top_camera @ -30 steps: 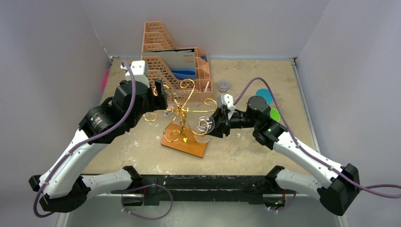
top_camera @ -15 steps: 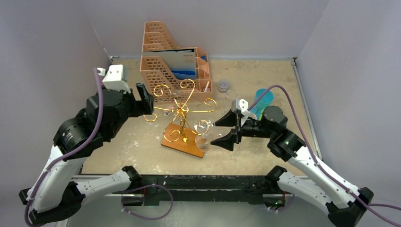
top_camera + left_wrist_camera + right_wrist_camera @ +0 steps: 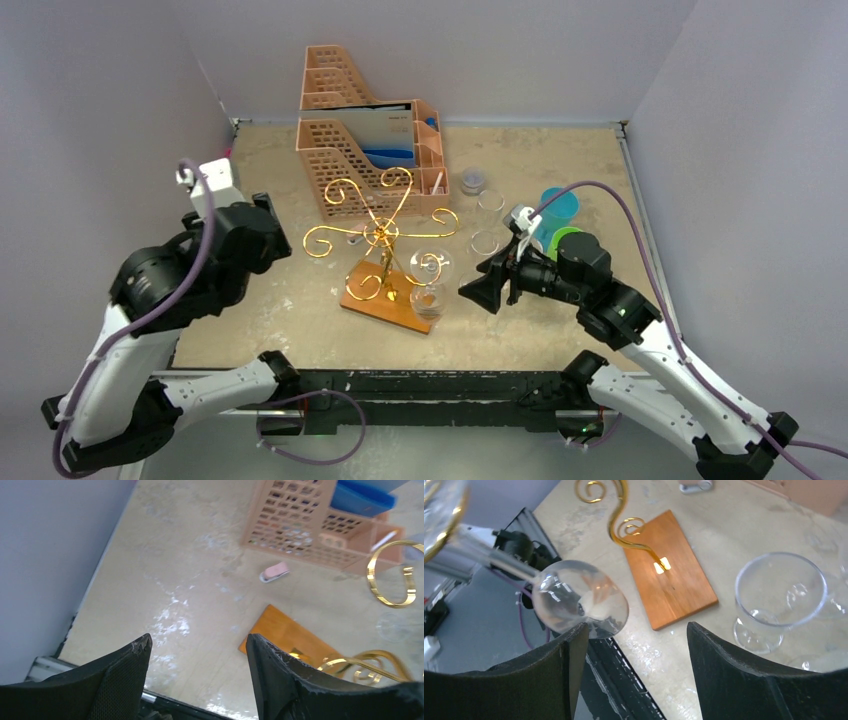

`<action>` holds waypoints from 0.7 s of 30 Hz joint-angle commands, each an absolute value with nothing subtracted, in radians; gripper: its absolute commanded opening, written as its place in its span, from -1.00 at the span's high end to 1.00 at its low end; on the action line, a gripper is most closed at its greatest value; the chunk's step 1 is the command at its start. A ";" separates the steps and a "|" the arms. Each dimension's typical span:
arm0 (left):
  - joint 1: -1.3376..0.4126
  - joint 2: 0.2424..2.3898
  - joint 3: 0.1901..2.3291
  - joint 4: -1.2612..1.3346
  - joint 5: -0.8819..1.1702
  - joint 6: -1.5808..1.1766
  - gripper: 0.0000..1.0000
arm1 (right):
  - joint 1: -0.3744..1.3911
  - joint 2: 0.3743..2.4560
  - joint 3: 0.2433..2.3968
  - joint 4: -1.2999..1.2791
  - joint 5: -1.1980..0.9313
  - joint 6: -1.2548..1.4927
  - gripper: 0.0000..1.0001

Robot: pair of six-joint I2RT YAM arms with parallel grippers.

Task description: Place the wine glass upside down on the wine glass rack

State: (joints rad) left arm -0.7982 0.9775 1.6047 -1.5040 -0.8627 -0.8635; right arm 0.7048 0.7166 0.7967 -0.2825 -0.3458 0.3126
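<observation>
My right gripper (image 3: pixel 480 290), released, has backed away from the wine glass (image 3: pixel 430 288) hanging inverted on the wine glass rack (image 3: pixel 383 238); my left gripper (image 3: pixel 197 642), likewise spread, has retracted.

One gold rack (image 3: pixel 381 236). Four clear glasses: hanging glass (image 3: pixel 433 266) on the rack, standing glass (image 3: pixel 428 302) beside its base, and far glass (image 3: pixel 490 201) and middle glass (image 3: pixel 485 242) toward the right edge. One small jar (image 3: pixel 472 181). One teal cup (image 3: pixel 558 210). One green thing (image 3: pixel 568 240), partly hidden. One peach organizer (image 3: pixel 350 150) at the far edge. One pink clip (image 3: pixel 274 573).
</observation>
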 commanded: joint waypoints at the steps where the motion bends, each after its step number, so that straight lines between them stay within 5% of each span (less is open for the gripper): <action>1: -0.672 1.043 1.509 -1.502 -0.844 -0.795 -0.37 | 0.705 0.743 0.873 -0.380 -0.210 0.405 -0.47; 8: 0.040 1.100 1.329 -1.066 -0.111 -0.432 -0.26 | 0.705 0.752 0.887 -0.381 -0.214 0.423 -0.46; 21: 0.118 1.110 1.022 -0.913 0.313 -0.572 -0.28 | 0.704 0.800 0.914 -0.532 -0.035 0.689 -0.48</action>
